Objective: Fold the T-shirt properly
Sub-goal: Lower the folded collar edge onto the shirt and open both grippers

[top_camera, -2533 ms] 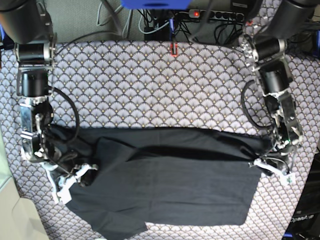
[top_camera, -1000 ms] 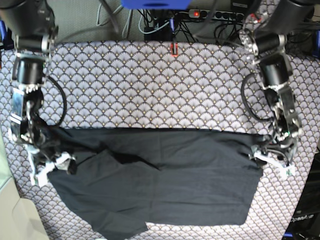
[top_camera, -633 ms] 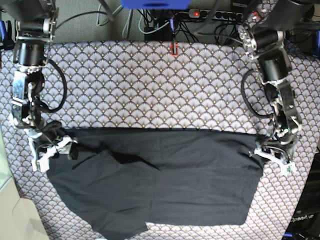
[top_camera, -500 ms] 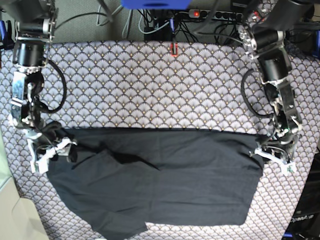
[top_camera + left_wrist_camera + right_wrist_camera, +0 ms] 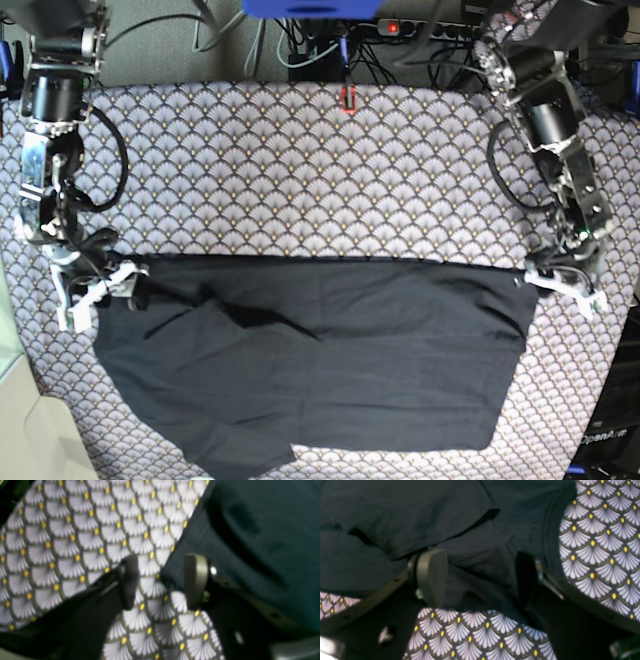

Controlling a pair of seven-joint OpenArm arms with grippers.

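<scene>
The dark charcoal T-shirt (image 5: 320, 350) lies spread flat across the near half of the table, with large loose folds across its upper left part, reaching to the middle. My right gripper (image 5: 95, 287), on the left of the base view, is open at the shirt's upper left corner. In the right wrist view its fingers (image 5: 432, 577) straddle bunched shirt fabric (image 5: 480, 562) without clamping it. My left gripper (image 5: 562, 283) is open at the shirt's upper right corner. In the left wrist view that corner (image 5: 172, 572) lies between the spread fingers (image 5: 196, 580).
The scallop-patterned white-and-brown cloth (image 5: 300, 170) covers the whole table. A power strip (image 5: 430, 30) and cables lie beyond the far edge, with a small red-and-black item (image 5: 347, 98) at the back centre. The table's left edge (image 5: 15, 400) is near the right gripper.
Both grippers have moved a little toward the far side of the table, along the shirt's top edge. The shirt's top edge lies straight; the left folds have partly flattened since the earliest frame.
</scene>
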